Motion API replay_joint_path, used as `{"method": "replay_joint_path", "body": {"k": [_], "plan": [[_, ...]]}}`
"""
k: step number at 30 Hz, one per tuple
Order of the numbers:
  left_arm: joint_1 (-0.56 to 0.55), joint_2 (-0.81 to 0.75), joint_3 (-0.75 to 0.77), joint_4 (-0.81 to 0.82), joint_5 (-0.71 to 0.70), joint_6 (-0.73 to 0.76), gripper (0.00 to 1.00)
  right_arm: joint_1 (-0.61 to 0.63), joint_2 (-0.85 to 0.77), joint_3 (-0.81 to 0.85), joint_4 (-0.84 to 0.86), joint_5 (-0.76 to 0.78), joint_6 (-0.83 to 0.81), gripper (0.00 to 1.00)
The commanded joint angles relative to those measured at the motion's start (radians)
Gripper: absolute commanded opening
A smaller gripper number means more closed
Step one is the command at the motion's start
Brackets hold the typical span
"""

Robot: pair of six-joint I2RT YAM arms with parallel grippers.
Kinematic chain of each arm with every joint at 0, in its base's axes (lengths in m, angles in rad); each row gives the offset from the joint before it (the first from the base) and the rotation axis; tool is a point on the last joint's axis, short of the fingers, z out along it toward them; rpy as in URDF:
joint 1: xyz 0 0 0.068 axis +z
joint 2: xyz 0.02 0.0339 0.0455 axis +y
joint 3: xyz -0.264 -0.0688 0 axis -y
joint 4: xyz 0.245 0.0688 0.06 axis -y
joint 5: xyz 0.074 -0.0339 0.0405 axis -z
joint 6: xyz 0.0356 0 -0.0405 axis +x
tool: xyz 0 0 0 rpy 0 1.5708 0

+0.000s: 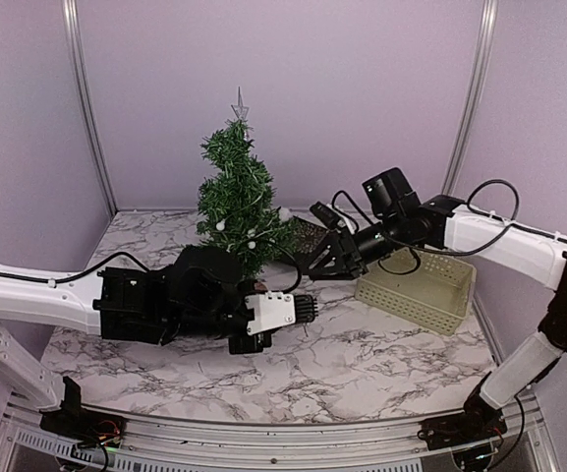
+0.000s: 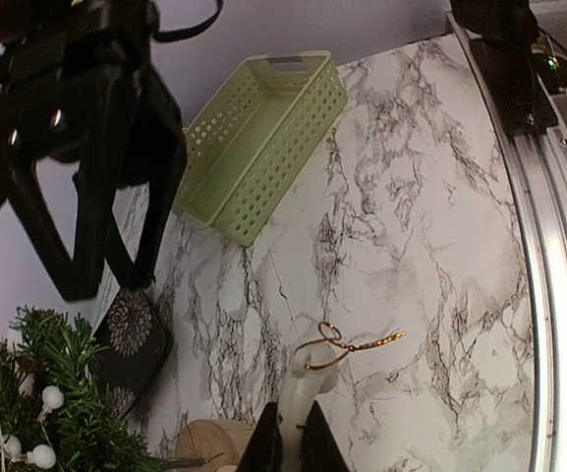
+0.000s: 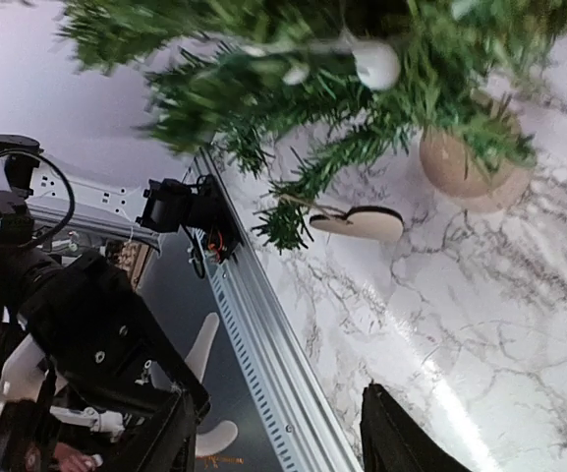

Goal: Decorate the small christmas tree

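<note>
Pinching a white ornament [image 2: 303, 388] by its lower end, the left pincer [image 2: 288, 447] is closed tight over the middle of the worktop [image 1: 362, 364], nearer the front edge. The ornament's gold wire loop [image 2: 347, 344] stands free above the fingers. Just beyond, the right pincer [image 3: 281, 398] hangs well open with nothing in it, close beside the low branches on the tree's right side.

The small christmas tree [image 1: 236, 192] stands upright toward the far edge, left of centre, on its log-slice base [image 3: 470, 162]. It carries white beads [image 3: 376, 64] and a wire star [image 1: 240, 101] on top. A dark patterned box [image 2: 131, 329] lies just right of the base. A green basket [image 1: 440, 305] sits near the right edge.

The tree looks light and easy to tip or slide on the smooth worktop. Its bristly branches should bend under a push. The thin trunk or the base seems the place to steady it, and a stiffer outer branch tip the place to catch the loop.
</note>
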State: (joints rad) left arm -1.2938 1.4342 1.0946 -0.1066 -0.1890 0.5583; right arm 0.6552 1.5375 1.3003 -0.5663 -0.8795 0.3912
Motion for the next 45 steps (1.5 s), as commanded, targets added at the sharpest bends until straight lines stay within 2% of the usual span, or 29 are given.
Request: {"method": "replay_joint_path", "body": {"k": [1,5,9,12,15,19,23,28,34,40,45], "plan": [[0.066,-0.041,0.024,0.028,0.024,-0.272,0.00,-0.005,-0.198,-0.036,0.136,0.151,-0.126,0.55],[0.126,-0.063,0.033,0.047,0.041,-0.436,0.00,-0.004,-0.296,-0.093,0.211,0.207,-0.179,0.50],[0.179,-0.075,0.037,0.068,0.042,-0.621,0.00,0.019,-0.344,-0.102,0.240,0.247,-0.236,0.41],[0.207,-0.088,0.034,0.090,0.095,-0.703,0.00,0.062,-0.350,-0.096,0.249,0.322,-0.282,0.39],[0.214,-0.127,-0.020,0.192,0.175,-0.706,0.00,0.079,-0.319,-0.084,0.247,0.334,-0.282,0.38],[0.217,-0.173,-0.078,0.271,0.184,-0.704,0.00,0.081,-0.312,-0.109,0.324,0.257,-0.261,0.39],[0.220,-0.162,-0.053,0.249,0.239,-0.712,0.00,0.108,-0.324,-0.115,0.341,0.233,-0.331,0.42],[0.247,-0.135,-0.028,0.254,0.300,-0.812,0.00,0.171,-0.327,-0.080,0.305,0.338,-0.484,0.50],[0.285,-0.098,0.011,0.245,0.358,-0.896,0.00,0.188,-0.314,-0.050,0.265,0.407,-0.591,0.52],[0.303,-0.078,0.023,0.249,0.389,-0.940,0.00,0.204,-0.283,-0.015,0.241,0.458,-0.644,0.52],[0.315,-0.065,0.031,0.254,0.403,-0.965,0.00,0.216,-0.240,0.037,0.214,0.460,-0.650,0.47]]}}
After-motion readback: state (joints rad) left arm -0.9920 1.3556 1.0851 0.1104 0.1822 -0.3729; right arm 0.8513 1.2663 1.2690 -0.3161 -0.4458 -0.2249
